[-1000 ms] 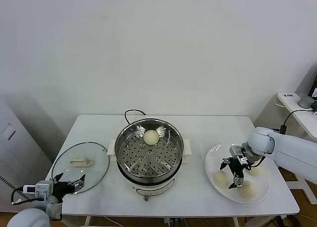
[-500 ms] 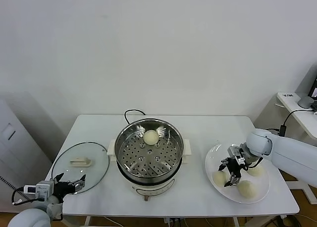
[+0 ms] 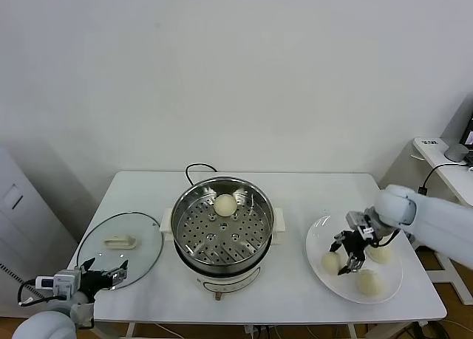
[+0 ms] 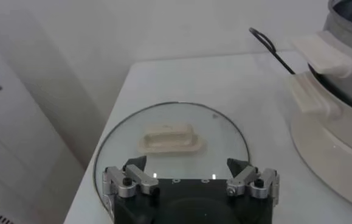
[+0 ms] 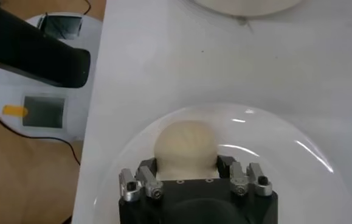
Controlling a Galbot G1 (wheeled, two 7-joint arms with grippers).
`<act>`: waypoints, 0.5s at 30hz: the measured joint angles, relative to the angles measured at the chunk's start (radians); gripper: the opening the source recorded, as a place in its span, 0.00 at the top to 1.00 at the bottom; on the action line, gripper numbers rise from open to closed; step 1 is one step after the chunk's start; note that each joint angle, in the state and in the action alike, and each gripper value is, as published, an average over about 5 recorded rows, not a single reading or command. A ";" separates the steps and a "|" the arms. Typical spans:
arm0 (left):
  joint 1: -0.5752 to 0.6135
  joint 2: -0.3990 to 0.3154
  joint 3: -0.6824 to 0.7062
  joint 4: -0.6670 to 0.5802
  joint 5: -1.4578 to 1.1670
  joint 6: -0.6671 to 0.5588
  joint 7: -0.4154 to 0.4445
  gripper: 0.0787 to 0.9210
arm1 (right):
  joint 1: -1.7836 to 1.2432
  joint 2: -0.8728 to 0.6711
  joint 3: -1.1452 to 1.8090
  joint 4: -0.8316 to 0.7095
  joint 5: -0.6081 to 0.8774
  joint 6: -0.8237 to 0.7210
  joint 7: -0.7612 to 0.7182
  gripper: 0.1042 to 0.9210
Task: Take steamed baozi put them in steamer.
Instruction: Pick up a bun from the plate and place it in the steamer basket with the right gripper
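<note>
Buns: one bun (image 3: pixel 225 204) sits in the steamer (image 3: pixel 222 232), on the holed tray toward the far side. Three more on or just above the white plate (image 3: pixel 318 239) at the desk's (image 3: pixel 295 191) right end. Of those, one bun (image 3: pixel 330 261) is at the plate's left part, one (image 3: pixel 369 281) at the near edge, one (image 3: pixel 381 253) toward the right, partly hidden behind the arm.

R hand (image 3: pixel 349 255) is down over the plate, fingers pointing down, right beside the left-part bun. In the right wrist view its fingers (image 5: pixel 144 175) sit on either side of a bun (image 5: pixel 185 146), clamped on it; bun is being lifted just off the plate (image 5: pixel 297 158). Can't tell from head view alone which plate bun that is, but the hand is closest to the left one.

Steamer stands mid-desk, w/ white base, black cord (image 3: pixel 198 169) trailing off behind it. Glass lid (image 3: pixel 120 248) w/ white handle lies flat on the desk's left end, apart from the steamer.

L hand (image 3: pixel 103 274) hangs at the desk's near-left corner, just by the lid's near edge, fingers (image 4: pixel 133 176) wide apart, holding nothing. Left wrist view shows the lid (image 4: pixel 172 152) right ahead of it and the steamer base (image 4: pixel 334 140) off to one side.
</note>
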 measured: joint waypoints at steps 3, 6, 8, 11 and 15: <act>-0.004 0.001 0.001 -0.001 0.000 0.000 -0.001 0.12 | 0.118 0.005 -0.075 0.032 0.043 -0.008 -0.001 0.39; -0.005 0.002 0.002 -0.001 0.000 0.001 -0.001 0.12 | 0.235 0.016 -0.144 0.062 0.088 -0.020 0.000 0.39; -0.006 0.004 0.002 -0.002 0.000 0.000 -0.002 0.12 | 0.307 0.028 -0.184 0.083 0.121 -0.031 0.003 0.39; -0.007 0.006 0.003 -0.002 0.000 0.000 -0.003 0.12 | 0.403 0.053 -0.230 0.111 0.174 -0.053 0.015 0.39; -0.009 0.009 0.004 -0.003 0.000 -0.001 -0.003 0.12 | 0.492 0.097 -0.263 0.145 0.249 -0.094 0.044 0.39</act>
